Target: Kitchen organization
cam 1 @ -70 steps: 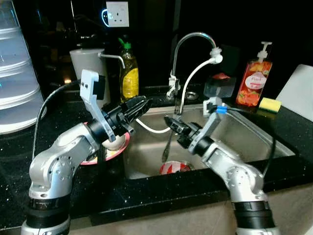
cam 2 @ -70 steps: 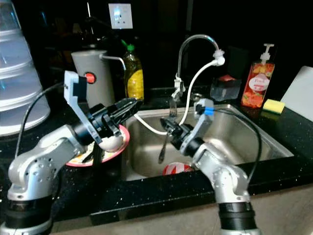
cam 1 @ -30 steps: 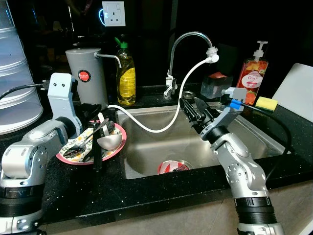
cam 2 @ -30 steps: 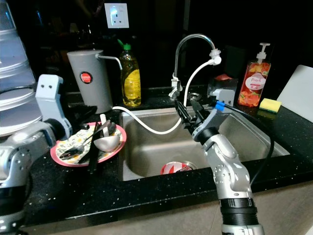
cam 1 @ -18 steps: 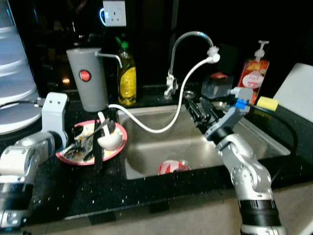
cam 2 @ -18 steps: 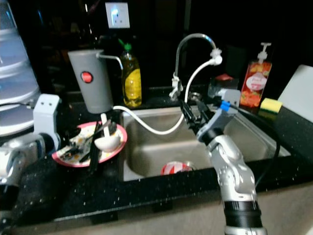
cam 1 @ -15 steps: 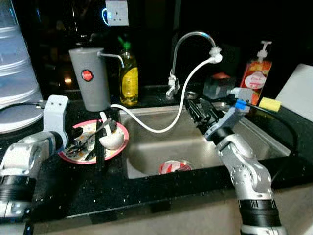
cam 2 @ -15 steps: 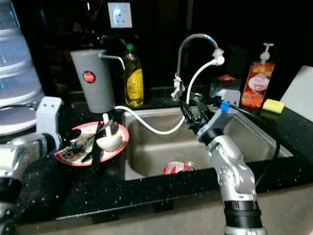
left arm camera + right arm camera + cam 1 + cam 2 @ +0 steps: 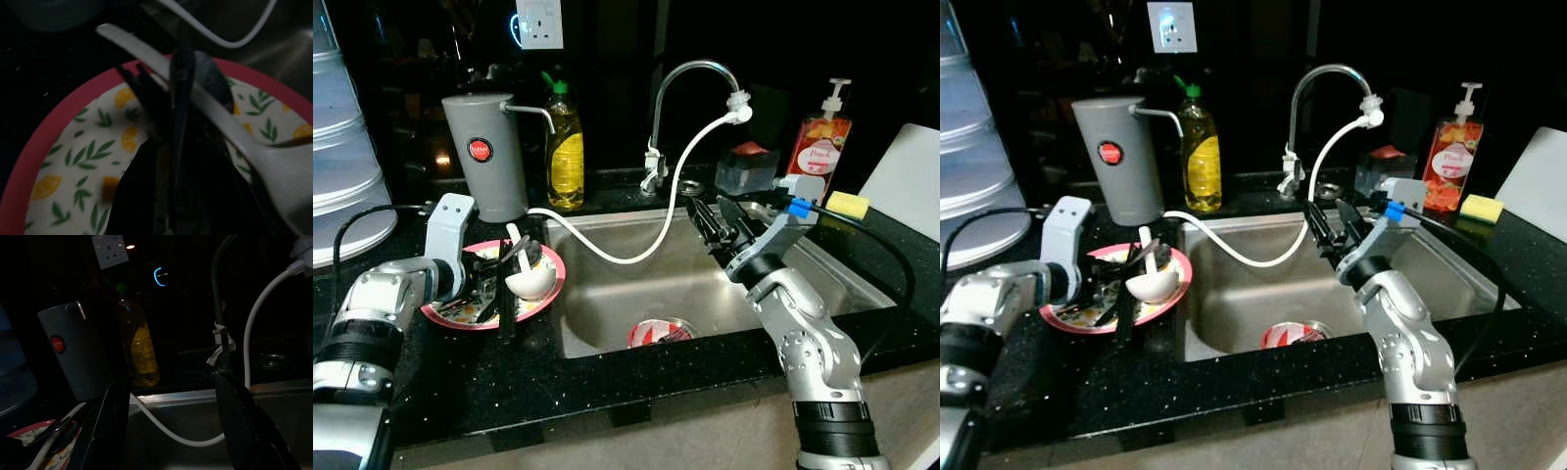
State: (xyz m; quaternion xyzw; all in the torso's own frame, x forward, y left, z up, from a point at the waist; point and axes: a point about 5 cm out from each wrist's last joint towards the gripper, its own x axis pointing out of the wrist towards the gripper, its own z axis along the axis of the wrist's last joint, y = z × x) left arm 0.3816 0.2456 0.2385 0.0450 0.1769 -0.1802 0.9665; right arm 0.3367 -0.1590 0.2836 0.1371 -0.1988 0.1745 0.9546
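1. Though thin, stiff and likely slippery, dark metal cutlery [image 9: 178, 122] on the pink-rimmed lemon-print plate [image 9: 548, 286] looks best pinched mid-handle.
2. Left gripper [image 9: 489, 278] low over it, fingers' state impossible to tell.
3. Right gripper [image 9: 717, 223] above the steel sink [image 9: 862, 284], fingers spread, empty.
4. Also on the plate: white ladle [image 9: 527, 280].

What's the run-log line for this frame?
left gripper: over pink-rimmed plate, among cutlery | right gripper: open, empty, above sink

Head stereo views look forward and down over worktop [image 9: 607, 382] and sink [image 9: 636, 294]; left wrist view close above the plate [image 9: 54, 142]; right wrist view faces the tap [image 9: 220, 298].
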